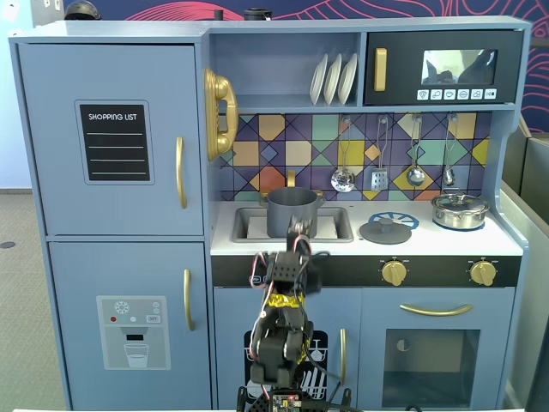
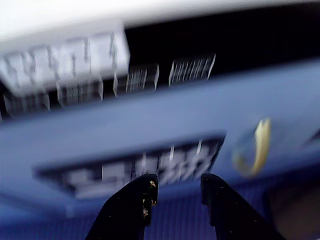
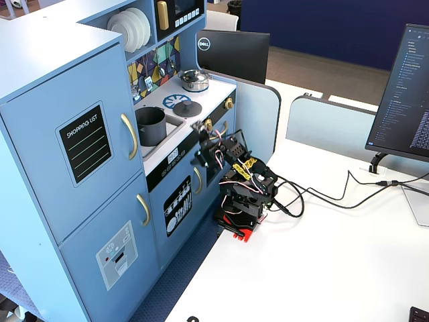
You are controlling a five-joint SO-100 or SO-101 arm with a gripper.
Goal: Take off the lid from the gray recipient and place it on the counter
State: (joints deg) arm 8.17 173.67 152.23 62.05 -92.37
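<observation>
The counter [image 1: 446,242] carries the lid [image 1: 385,229] and a steel pot [image 1: 460,210].

This is an office or lab room, not a real kitchen. A blue wooden toy kitchen [image 3: 100,168] with a printed "shopping list" panel [image 1: 114,142] stands against a white desk [image 3: 322,268]. Behind a partition sits a black Dell monitor [image 3: 231,54]; on the desk sit a second screen showing lines of text [image 3: 409,94] and loose black cables [image 3: 335,194]. Grey partition panels [image 3: 335,127] and dark carpet lie behind.
</observation>
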